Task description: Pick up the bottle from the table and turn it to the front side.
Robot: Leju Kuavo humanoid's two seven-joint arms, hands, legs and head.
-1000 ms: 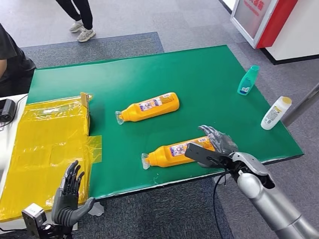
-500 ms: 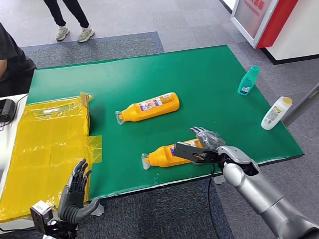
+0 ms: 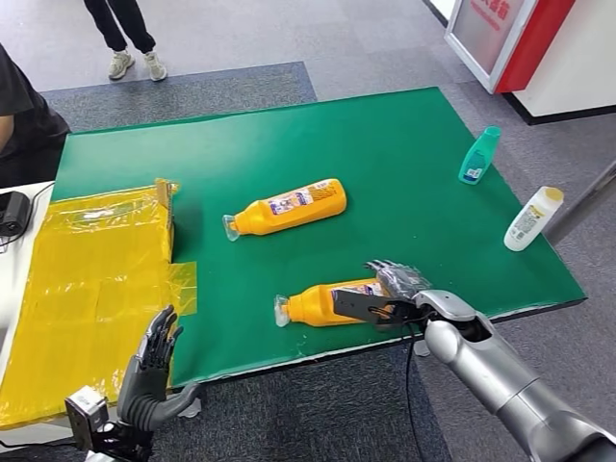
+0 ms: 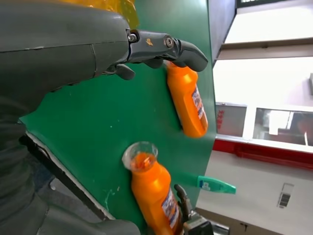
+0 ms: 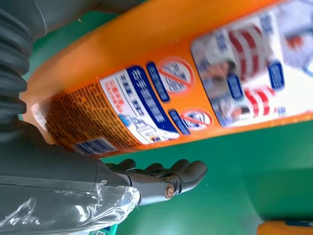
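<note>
Orange bottle [image 3: 327, 300], flat, label up

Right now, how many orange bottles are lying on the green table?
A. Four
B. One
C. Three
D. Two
D: the head view shows two, the far orange bottle near the table's middle and the near orange bottle by the front edge, where the right hand reaches around its base end.
</note>
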